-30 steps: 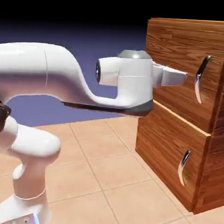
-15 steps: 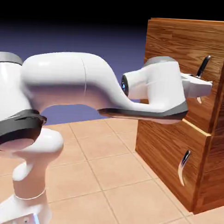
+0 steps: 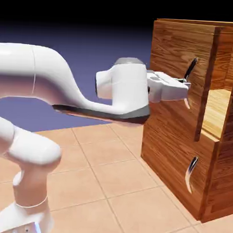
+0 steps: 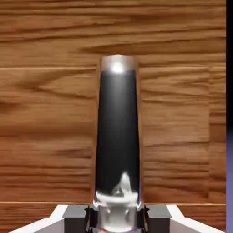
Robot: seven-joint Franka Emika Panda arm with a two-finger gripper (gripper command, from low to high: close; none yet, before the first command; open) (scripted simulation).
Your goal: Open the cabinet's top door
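You've got the hand (image 3: 188, 85) clamped on the curved handle (image 3: 190, 69) of the top door (image 3: 181, 73), high on the cabinet (image 3: 211, 176), and the door stands ajar! That handle looks hard, slick and slim, so grip mid-curve; the panel seems stiff, fairly heavy, likely swinging smoothly if you follow its arc.

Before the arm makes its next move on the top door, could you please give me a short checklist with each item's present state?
- Gripper closed on the upper handle: ok
- Top door swung out from the cabinet: ok, partly
- Top door fully open: not ok
- Lower panel shut: ok
- Grip firm enough to keep pulling: cannot tell
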